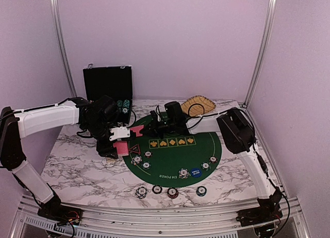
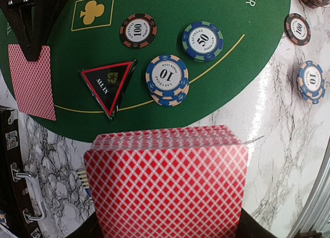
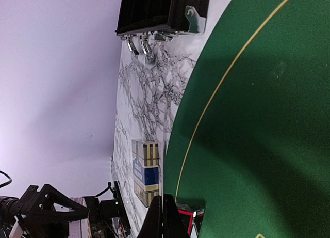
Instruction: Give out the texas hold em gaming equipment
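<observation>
left pincer clamped on deck, above worktop at 9 o'clock edge of mat; right pincer together, pinching single card at mat rim; left wrist view: marker at 3 o'clock of card, chip stack just beside marker at its 3 o'clock; chip row on worktop at mat's 6 o'clock

- Slightly fanned deck of red diamond-backed cards, backs up, gripped in the left hand.
- A single card, back up, pinched at the right hand tip.
- Black-red triangular marker lying flat on the green felt, beside a blue-white chip stack.
</observation>
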`<state>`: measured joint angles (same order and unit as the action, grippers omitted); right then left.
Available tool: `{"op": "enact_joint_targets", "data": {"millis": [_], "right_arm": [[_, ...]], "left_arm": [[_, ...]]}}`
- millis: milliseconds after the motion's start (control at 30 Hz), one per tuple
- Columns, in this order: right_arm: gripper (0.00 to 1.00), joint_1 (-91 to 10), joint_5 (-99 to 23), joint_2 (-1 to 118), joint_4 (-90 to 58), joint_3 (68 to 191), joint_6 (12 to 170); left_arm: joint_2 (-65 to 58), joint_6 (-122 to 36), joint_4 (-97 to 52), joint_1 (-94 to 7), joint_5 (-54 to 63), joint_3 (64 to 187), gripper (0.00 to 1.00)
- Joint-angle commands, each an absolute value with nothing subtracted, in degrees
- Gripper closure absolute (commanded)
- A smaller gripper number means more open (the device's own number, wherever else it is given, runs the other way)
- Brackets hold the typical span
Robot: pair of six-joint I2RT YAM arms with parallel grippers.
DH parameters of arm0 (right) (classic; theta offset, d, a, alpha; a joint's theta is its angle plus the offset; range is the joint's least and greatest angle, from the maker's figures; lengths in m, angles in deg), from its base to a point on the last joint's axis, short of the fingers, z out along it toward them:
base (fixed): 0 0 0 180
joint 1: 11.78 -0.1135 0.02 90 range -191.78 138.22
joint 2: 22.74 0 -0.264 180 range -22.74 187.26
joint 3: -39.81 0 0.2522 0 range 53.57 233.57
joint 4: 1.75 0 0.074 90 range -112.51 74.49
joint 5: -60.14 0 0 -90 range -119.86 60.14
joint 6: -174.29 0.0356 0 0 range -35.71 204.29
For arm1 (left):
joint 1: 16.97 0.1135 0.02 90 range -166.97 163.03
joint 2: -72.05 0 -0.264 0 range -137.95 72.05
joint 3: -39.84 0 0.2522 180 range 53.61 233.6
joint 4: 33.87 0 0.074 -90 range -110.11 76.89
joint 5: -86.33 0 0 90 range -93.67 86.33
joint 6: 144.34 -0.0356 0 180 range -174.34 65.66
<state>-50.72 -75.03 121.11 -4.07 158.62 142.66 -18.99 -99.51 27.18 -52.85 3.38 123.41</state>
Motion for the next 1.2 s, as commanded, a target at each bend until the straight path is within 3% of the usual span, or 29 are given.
{"op": "enact_joint_targets", "data": {"millis": [0, 400, 1167], "right_arm": [[1.00, -51.24, -73.21, 124.06, -7.44, 164.05, 141.41], [0.98, -51.36, -68.97, 125.26, -15.17, 165.90, 136.57], [0.35, -51.74, -57.87, 118.67, -27.10, 165.02, 127.19]], "left_arm": [[-17.46, -99.01, 28.96, -52.57, 4.69, 123.81, 0.87], [-17.97, -98.53, 29.00, -52.57, 5.96, 124.69, 0.88], [-18.73, -98.29, 28.94, -52.57, 5.17, 124.88, 0.90]]}}
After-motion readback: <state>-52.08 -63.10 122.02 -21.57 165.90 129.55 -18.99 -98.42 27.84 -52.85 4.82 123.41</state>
